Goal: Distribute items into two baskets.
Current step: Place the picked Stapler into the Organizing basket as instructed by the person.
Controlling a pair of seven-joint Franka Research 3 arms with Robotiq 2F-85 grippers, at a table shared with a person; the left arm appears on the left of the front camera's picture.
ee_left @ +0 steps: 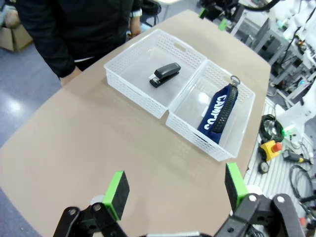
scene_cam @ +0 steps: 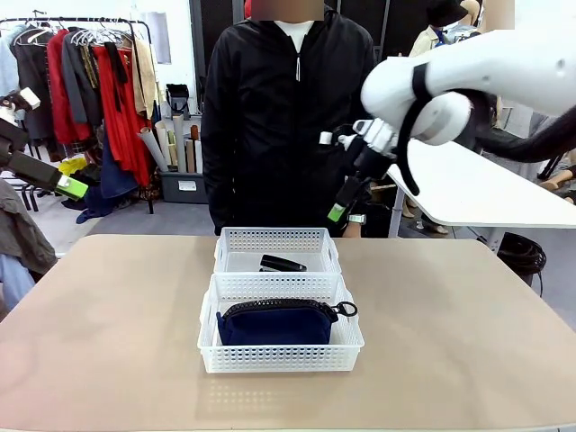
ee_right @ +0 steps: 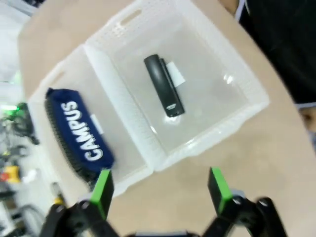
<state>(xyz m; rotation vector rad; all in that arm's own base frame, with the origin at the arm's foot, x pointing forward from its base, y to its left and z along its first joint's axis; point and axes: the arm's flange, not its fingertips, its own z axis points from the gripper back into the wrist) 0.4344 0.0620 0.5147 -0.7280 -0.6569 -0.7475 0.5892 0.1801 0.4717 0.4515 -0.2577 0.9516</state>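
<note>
Pouch sits in your near basket, long axis across the table, "CAMPUS" readable on its side; stapler lies in the far basket. Both look placed, so you've likely nothing left to grab. Right claw hovers above the baskets, spread wide, empty. Left claw hangs farther off, also wide apart, holding nothing.

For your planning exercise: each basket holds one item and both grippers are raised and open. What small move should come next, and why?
Probably just ease the right gripper farther back. The stapler lies in the far basket, the pouch in the near basket, and both the right and the left gripper are open and empty, so sorting looks finished.
</note>
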